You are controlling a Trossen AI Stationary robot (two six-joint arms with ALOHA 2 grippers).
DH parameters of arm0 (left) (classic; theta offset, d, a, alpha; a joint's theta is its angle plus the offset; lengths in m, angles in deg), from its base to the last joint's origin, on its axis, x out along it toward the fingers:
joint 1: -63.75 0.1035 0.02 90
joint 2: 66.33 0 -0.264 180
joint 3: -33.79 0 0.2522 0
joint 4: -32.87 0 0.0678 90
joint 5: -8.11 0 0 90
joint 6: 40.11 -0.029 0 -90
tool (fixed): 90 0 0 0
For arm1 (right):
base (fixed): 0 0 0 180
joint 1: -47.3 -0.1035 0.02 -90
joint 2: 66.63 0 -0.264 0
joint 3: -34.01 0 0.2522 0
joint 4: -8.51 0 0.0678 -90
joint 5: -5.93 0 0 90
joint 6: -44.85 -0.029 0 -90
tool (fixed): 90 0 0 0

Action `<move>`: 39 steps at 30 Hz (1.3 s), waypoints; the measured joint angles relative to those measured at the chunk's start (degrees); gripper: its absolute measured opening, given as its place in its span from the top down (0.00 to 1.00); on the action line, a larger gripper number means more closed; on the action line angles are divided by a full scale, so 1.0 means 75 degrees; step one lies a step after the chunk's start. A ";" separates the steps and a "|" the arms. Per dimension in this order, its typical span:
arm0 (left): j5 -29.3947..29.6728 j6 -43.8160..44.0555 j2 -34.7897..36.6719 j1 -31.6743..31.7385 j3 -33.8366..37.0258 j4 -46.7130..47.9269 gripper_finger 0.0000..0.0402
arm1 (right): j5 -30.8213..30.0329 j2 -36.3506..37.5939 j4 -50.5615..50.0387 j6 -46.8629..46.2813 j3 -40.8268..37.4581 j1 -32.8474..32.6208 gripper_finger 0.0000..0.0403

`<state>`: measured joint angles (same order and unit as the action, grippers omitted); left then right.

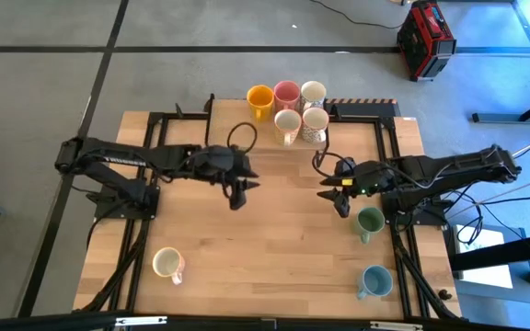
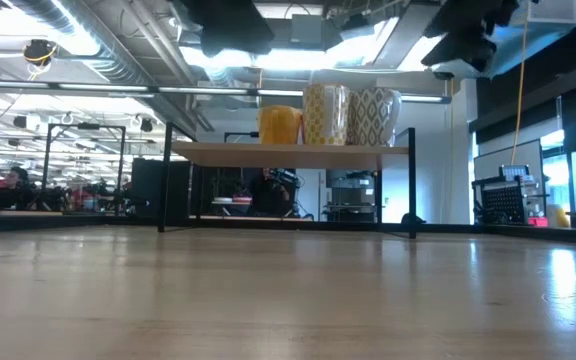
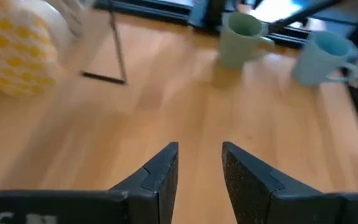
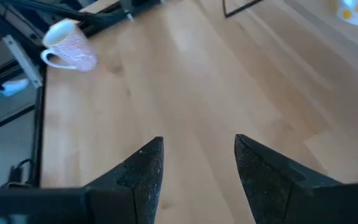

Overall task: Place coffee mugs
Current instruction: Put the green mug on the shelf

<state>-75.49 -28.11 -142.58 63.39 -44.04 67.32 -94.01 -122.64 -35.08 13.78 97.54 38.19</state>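
Five mugs stand upright in a cluster on a raised shelf [image 2: 288, 150] at the table's far edge: orange-yellow [image 1: 260, 97], pink [image 1: 286, 93], white [image 1: 313, 92] and two patterned cream ones [image 1: 287, 122] [image 1: 315, 120]. A green mug [image 1: 370, 222] and a light blue mug [image 1: 375, 280] stand on the table near the right edge. A cream mug with a pink pattern [image 1: 167, 264] stands near the left front corner. My left gripper [image 1: 238, 195] hovers open over the table's middle. My right gripper [image 1: 339, 200] hovers open just left of the green mug. Both grippers are empty.
Bare wooden table top [image 1: 283, 248] lies between and in front of the two grippers. The shelf's dark metal legs [image 2: 411, 180] stand on the far part of the table. A red case [image 1: 424, 39] sits on the floor beyond the table.
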 joint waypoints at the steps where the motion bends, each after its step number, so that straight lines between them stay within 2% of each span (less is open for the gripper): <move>1: -0.0075 0.0077 0.0076 -0.0050 0.0084 -0.0025 0.71 | -0.0012 -0.0037 -0.0050 -0.0033 0.0090 -0.0084 0.54; 6: -0.0207 0.0183 0.0792 -0.0352 0.0731 -0.0163 0.71 | -0.0017 -0.0457 -0.0034 -0.0322 0.0592 -0.0472 0.54; 12: -0.0164 0.0381 0.2136 -0.0761 0.1670 -0.0126 0.71 | 0.0202 -0.1202 -0.0632 -0.1486 0.1293 -0.0785 0.54; 16: -0.0155 0.0575 0.2864 -0.0866 0.2259 -0.0121 0.71 | 0.0741 -0.1314 -0.1393 -0.3557 0.1581 -0.1173 0.54; 21: -0.0156 0.0738 0.3293 -0.0875 0.2698 -0.0124 0.71 | 0.1294 -0.1303 -0.2049 -0.6634 0.1578 -0.2333 0.54; 26: -0.0153 0.0733 0.3320 -0.0870 0.2768 -0.0156 0.71 | 0.1286 -0.1341 -0.3200 -0.9354 0.1214 -0.3683 0.54; 29: -0.0109 0.0688 0.3320 -0.0872 0.2768 -0.0151 0.71 | 0.0988 -0.1373 -0.3698 -1.0850 0.0880 -0.4404 0.54; 34: 0.0288 0.0586 0.3320 -0.0869 0.2766 -0.0162 0.71 | 0.0563 -0.1372 -0.4066 -1.2295 0.0136 -0.4910 0.54; 39: 0.0327 0.0581 0.3317 -0.0872 0.2765 -0.0161 0.71 | 0.0610 -0.1373 -0.3814 -1.2662 -0.0522 -0.4942 0.54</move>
<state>-73.03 -23.75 -117.70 56.85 -23.31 66.11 -89.44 -132.93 -63.68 -81.18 93.63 1.13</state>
